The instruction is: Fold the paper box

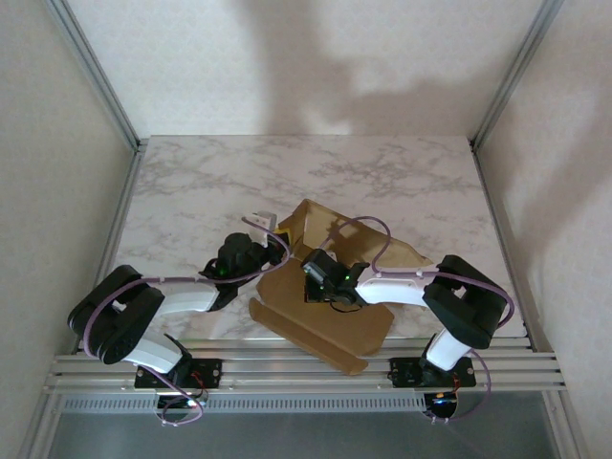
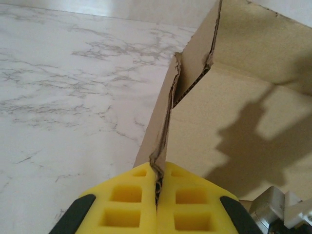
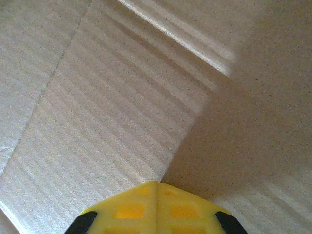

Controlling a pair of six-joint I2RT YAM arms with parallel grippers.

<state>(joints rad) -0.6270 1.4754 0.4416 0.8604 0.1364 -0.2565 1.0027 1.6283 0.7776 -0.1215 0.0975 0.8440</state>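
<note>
Paper box (image 1: 325, 330), edge pinched by left claw (image 2: 157, 181) — centre hidden under arms (image 1: 397, 287)

White marble tabletop (image 1: 382, 172), pale textured walls (image 1: 287, 57), aluminium corner posts (image 1: 94, 73)

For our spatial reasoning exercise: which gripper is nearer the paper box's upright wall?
Left. The left gripper is shut on the upright wall's edge of the paper box; the right gripper, shut, is over its flat panel.
</note>
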